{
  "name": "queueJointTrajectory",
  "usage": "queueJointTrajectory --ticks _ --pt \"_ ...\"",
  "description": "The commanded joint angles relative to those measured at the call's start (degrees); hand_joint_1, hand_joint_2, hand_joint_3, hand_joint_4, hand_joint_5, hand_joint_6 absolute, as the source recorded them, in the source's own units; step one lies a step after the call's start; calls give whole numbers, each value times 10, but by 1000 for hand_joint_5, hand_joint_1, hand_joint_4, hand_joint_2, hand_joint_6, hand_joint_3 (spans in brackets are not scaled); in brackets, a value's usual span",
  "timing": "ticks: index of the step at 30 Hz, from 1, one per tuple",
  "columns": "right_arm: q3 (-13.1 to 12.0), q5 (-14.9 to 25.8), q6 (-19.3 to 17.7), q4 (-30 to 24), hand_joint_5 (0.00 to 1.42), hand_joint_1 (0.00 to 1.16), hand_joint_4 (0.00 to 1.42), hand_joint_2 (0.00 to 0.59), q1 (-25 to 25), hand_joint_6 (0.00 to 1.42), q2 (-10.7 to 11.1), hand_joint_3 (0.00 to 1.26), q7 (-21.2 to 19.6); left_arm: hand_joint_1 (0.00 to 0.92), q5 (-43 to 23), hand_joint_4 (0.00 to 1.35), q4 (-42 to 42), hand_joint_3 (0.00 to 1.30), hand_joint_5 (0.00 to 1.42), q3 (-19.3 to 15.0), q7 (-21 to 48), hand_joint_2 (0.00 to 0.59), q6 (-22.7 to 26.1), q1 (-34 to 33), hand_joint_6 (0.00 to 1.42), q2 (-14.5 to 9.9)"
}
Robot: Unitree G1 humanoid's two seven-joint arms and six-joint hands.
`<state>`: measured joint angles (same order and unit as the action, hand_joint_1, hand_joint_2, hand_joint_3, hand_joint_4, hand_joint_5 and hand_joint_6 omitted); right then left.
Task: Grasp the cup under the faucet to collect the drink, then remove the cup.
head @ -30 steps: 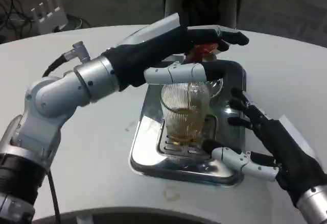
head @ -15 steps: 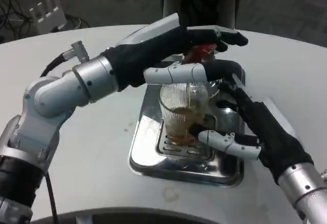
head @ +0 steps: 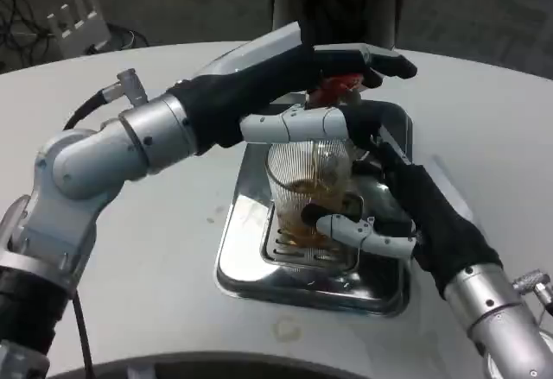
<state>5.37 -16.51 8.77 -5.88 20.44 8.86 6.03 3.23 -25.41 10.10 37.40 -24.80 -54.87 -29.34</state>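
Ribbed clear cup (head: 311, 193) of amber drink, not yet clasped by right hand (head: 406, 215) on steel tray (head: 251, 258)

Centre frame we see the ribbed clear cup (head: 309, 191), upright, part-filled amber, under the red faucet (head: 335, 88) just above it.

The right hand (head: 406, 211) has closed in, its fingers (head: 359, 232) now touching the cup (head: 309, 191).

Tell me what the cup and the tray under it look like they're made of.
The cup looks like clear ribbed glass or plastic: the amber drink shows through its fluted wall. The tray seems polished metal, likely stainless steel, with mirror-like reflections and a slotted grate.
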Motion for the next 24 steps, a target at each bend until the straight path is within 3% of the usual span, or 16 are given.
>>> queueJointTrajectory --ticks 1,9,24 --pt "7 10 -22 27 170 749 74 186 21 65 -9 24 -7 0 24 145 -5 246 182 7 16 35 16 20 212 -17" --pt "17 6 -37 64 170 751 76 186 36 65 -24 29 -25 0 23 145 -1 246 182 4 17 39 19 18 211 -24" --pt "20 10 -64 117 170 752 86 186 62 65 -30 36 -48 0 25 154 -1 249 192 5 21 42 24 14 211 -27"
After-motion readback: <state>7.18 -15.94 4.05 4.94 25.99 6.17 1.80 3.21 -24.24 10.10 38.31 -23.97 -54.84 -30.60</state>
